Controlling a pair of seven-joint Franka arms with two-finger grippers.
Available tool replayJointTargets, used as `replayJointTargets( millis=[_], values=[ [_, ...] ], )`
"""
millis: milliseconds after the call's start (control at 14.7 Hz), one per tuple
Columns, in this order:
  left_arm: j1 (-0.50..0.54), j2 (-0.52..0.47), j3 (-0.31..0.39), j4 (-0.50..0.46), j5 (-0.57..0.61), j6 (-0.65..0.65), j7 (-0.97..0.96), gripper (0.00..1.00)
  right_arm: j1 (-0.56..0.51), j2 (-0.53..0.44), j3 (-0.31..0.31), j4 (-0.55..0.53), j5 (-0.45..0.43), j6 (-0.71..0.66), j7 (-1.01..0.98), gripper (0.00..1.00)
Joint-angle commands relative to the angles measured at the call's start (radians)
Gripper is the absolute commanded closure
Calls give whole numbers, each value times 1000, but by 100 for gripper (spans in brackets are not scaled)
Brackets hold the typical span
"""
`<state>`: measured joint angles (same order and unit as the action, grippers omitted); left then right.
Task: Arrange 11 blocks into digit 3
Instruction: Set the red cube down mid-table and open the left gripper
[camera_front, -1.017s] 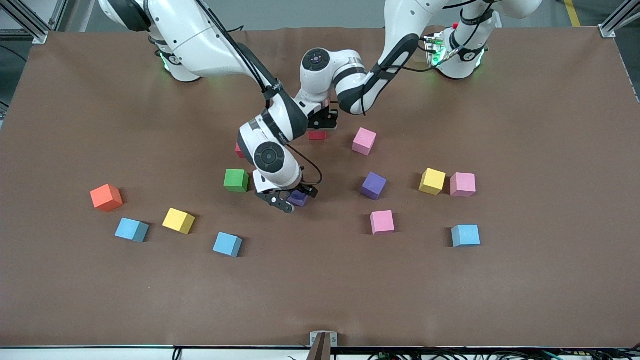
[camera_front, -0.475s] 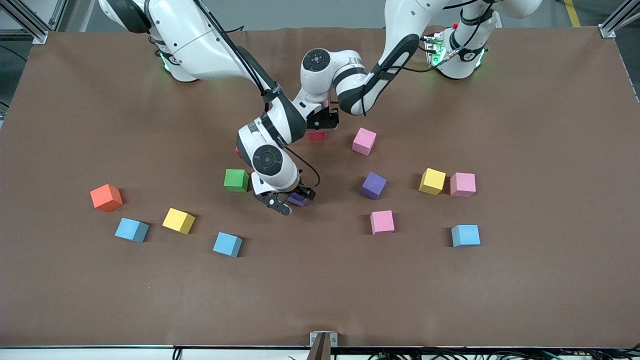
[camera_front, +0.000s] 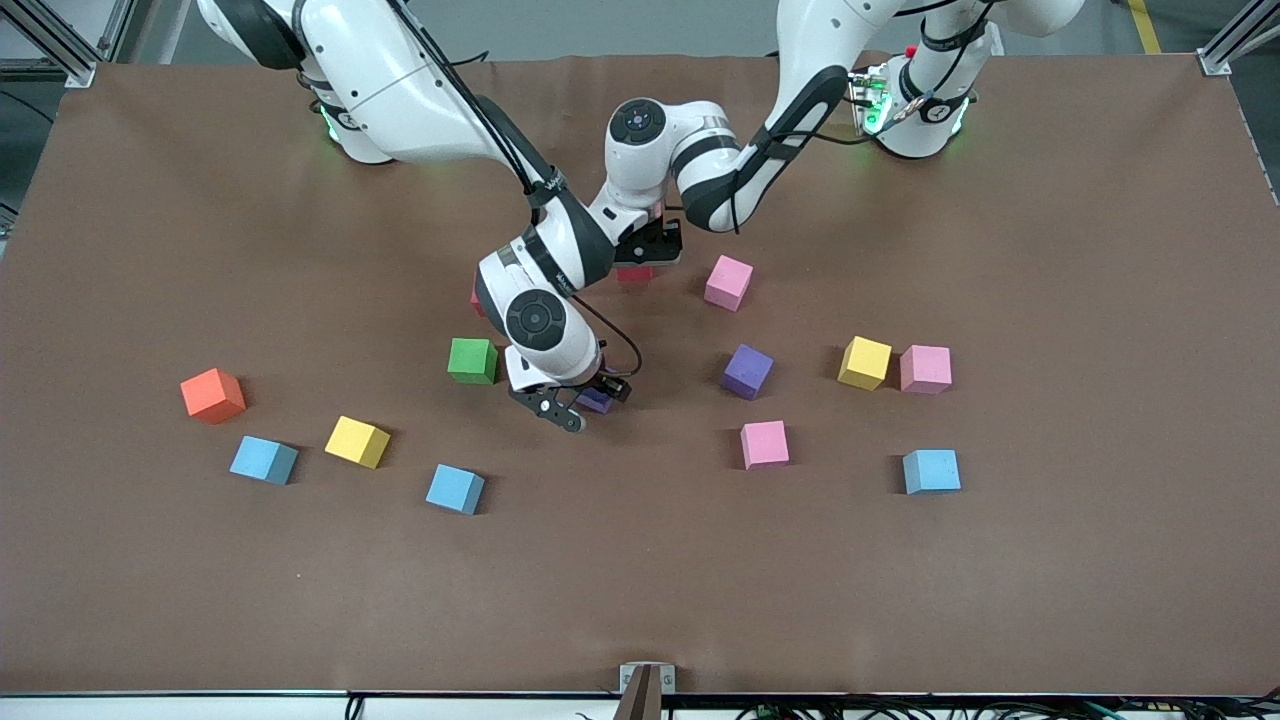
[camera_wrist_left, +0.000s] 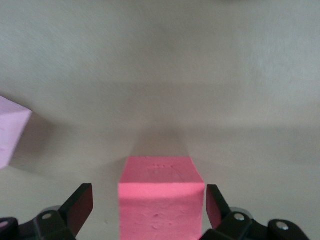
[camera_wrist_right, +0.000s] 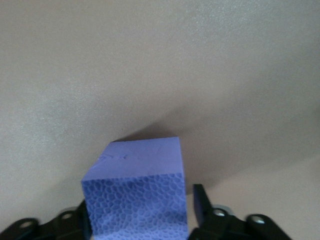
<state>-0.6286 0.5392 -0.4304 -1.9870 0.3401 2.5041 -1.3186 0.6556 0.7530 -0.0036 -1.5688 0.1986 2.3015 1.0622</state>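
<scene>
Right gripper (camera_front: 572, 408) jaws are closing around a purple block (camera_front: 597, 400) low at the table (camera_front: 1050, 600), beside the green block (camera_front: 472, 360); left gripper (camera_front: 650, 258) jaws stand released around a red block (camera_front: 634, 273), near a pink block (camera_front: 728, 282). The other blocks lie scattered, no digit 3 formed. Left wrist view: fingers (camera_wrist_left: 79, 206) apart, gaps either side of the red block (camera_wrist_left: 161, 197). Right wrist view: the purple block (camera_wrist_right: 136, 192) sits between the fingers (camera_wrist_right: 202, 202), not yet pinched.
</scene>
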Motion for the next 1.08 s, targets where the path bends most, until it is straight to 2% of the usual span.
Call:
replayJointTargets(
  millis=[0,271,475,746,882,1017],
  values=[
    [38,-94,-16,-64,17,-13,-13,0,-5,2,2,1,15,10,9,48],
    [90,-175,-16,-117,14,-14,-2,0,-2,2,2,12,12,9,9,48],
    [174,-243,-25,-136,11,-21,-1,0,-10,-11,-4,26,13,-3,9,48],
    [309,-252,-31,-135,2,-77,-11,0,-22,-73,-22,26,12,-81,10,48],
    [334,-240,-30,-136,-85,-132,-42,0,-24,-127,-44,24,12,-155,50,49],
    [337,-228,-30,-156,-141,-148,-173,0,-21,-162,-49,23,10,-206,138,54]
  ],
)
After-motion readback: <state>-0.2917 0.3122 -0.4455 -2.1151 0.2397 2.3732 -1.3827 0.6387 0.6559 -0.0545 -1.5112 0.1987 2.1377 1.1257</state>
